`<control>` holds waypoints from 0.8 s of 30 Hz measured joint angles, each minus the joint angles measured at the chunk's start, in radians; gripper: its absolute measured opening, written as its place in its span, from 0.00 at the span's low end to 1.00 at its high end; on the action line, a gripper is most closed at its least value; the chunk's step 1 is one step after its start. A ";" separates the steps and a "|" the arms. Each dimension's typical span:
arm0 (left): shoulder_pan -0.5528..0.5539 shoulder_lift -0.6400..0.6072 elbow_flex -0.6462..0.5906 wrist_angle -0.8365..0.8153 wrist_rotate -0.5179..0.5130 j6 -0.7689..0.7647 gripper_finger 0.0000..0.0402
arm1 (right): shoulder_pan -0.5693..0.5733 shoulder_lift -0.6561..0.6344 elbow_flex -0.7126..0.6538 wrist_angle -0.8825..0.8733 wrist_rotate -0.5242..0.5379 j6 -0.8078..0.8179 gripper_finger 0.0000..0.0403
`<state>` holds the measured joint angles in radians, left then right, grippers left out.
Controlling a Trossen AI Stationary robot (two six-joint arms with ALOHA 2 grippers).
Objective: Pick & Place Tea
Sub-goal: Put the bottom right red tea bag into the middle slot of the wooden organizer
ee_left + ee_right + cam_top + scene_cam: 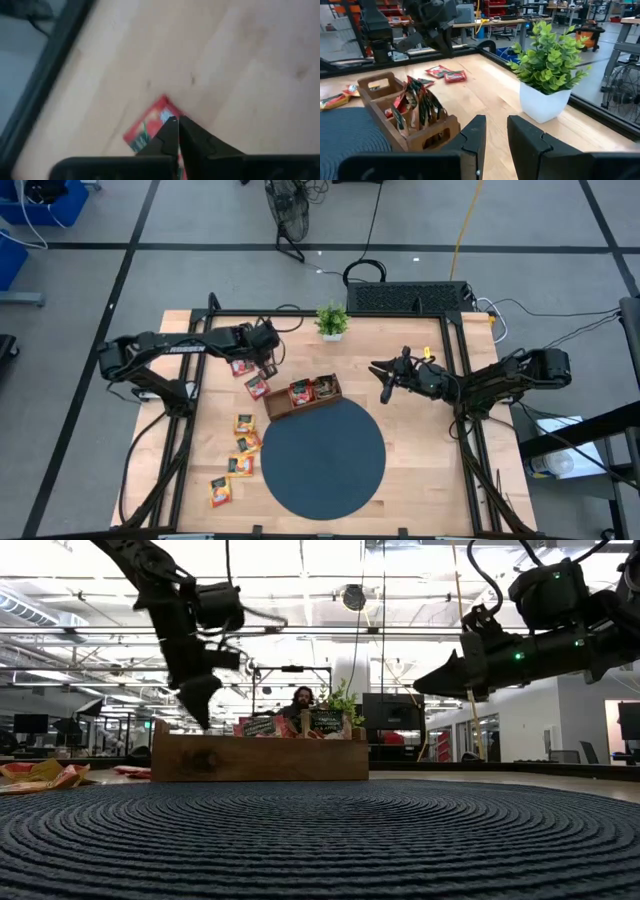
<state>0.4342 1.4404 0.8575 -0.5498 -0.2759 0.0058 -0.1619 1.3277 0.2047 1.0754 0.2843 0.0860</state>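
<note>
My left gripper hangs above the table's far left part, nearly shut and empty. Two red tea sachets lie flat on the wood under it. Several yellow-orange sachets lie flat along the left side. The brown wooden tray stands at the far rim of the dark round mat, with sachets upright in it. My right gripper waits open, level, over the right side. My left gripper has its two nearly shut fingertips in the air above a red sachet, coming slanting down from above. The fingers touch nothing. The sachet reaches back under the fingers and shows to one side of them, flat on the table.
A small potted plant stands at the far edge, close in front of my right gripper. Black frame rails run along the table's sides. A person sits in the room behind the table.
</note>
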 joint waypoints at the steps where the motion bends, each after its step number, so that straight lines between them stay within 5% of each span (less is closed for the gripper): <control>1: 0.000 0.001 -0.001 -0.024 0.008 -0.002 0.07 | 0.000 0.000 0.000 -0.004 -0.001 0.000 0.17; 15: 0.157 0.136 0.003 -0.044 0.186 -0.303 0.73 | 0.000 0.000 0.000 -0.021 -0.002 -0.004 0.17; 24: 0.177 0.307 0.016 -0.013 0.234 -0.341 0.83 | 0.000 0.000 0.000 -0.034 -0.054 -0.006 0.17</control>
<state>0.6113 1.7472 0.8735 -0.5625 -0.0422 -0.3350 -0.1616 1.3281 0.2047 1.0416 0.2302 0.0797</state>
